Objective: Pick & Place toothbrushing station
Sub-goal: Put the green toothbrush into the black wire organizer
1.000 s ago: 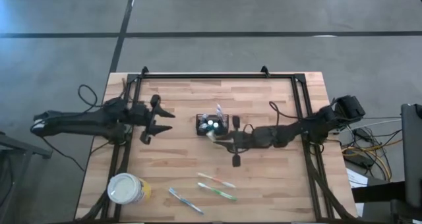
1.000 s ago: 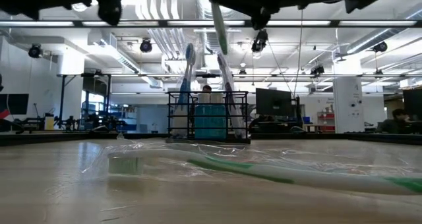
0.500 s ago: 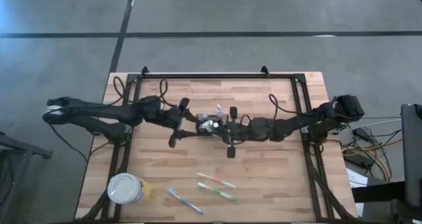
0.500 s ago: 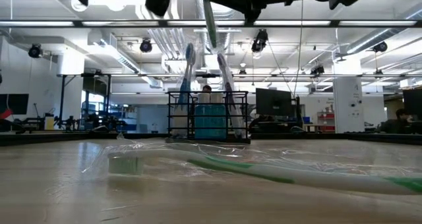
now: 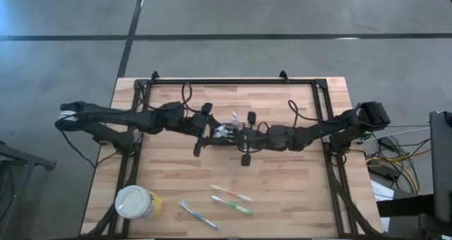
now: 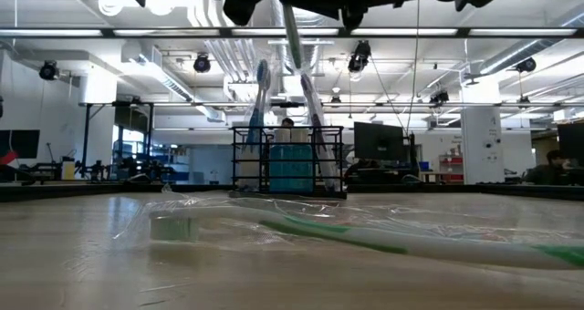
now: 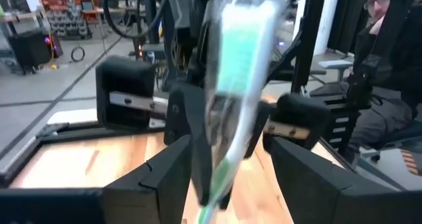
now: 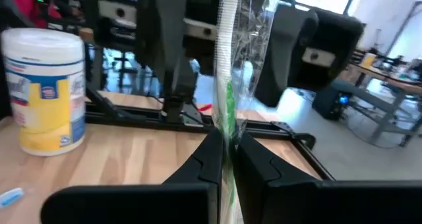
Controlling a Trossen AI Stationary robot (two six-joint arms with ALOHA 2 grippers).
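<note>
since a second ago the left arm has swung in from the left side of the table toward the middle, and the right gripper has slid a little closer over the caddy.

from above, the left gripper [image 5: 203,138] sits just beside the toothbrushing station [image 5: 224,133], which stands near the middle of the wooden table [image 5: 296,190], mostly covered by the two arms. the right gripper [image 5: 246,138] is on the caddy's other side, right up against it. well apart, toward the near edge, lie three loose toothbrushes [image 5: 232,200], and the white-and-yellow cup [image 5: 134,202] stands at the near left corner.

at table level, the toothbrushing station [image 6: 288,160] stands upright on the wood with wrapped toothbrushes sticking up out of it. both arms hang dark across the top. a wrapped green-and-white toothbrush [image 6: 383,240] lies blurred close to the lens.

past the left wrist, the left gripper [image 7: 227,165] has its fingers spread wide, with a wrapped toothbrush [image 7: 234,85] standing between them, not visibly pinched. the right arm's fingers show beyond. a person sits at the far edge, behind the table.

past the right wrist, the right gripper [image 8: 227,161] is clamped tight on a green toothbrush in its clear wrapper [image 8: 229,85], held upright. the cup [image 8: 44,89] stands off to one side on the table.
</note>
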